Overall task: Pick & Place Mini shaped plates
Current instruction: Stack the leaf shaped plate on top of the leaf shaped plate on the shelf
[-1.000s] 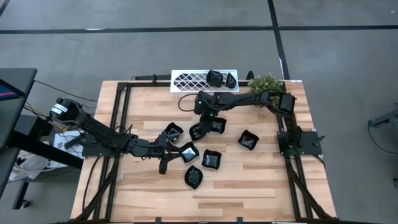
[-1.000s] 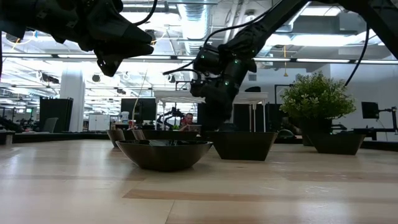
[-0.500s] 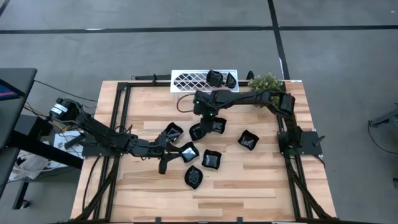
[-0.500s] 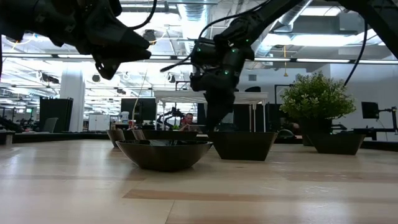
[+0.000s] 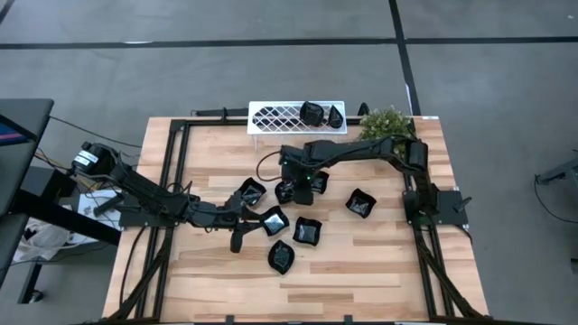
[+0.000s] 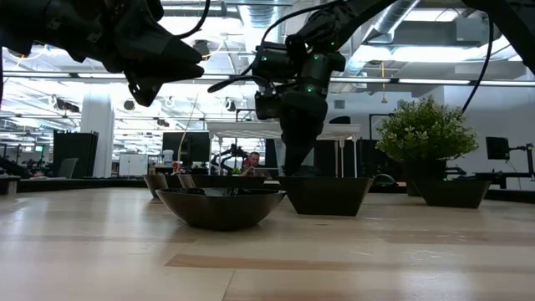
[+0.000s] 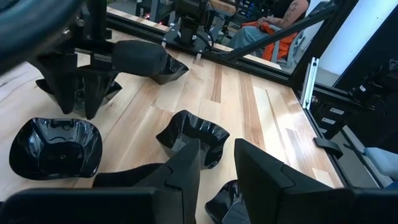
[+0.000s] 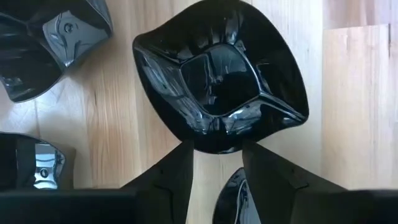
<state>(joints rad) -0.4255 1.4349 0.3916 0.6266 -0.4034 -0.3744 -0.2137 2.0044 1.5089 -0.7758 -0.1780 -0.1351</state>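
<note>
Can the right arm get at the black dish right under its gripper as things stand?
Probably not yet. The right gripper hangs over the black dish with fingers closed on the rim of another dish; neighbouring dishes sit apart.

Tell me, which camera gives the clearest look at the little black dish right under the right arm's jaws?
The right wrist view: the wavy-edged dish fills the picture, lying just ahead of the right gripper, whose jaws hold the rim of another dish. The high view shows it only as a small dark shape partly under the arm. In the low and left wrist views I cannot pick it out.
</note>
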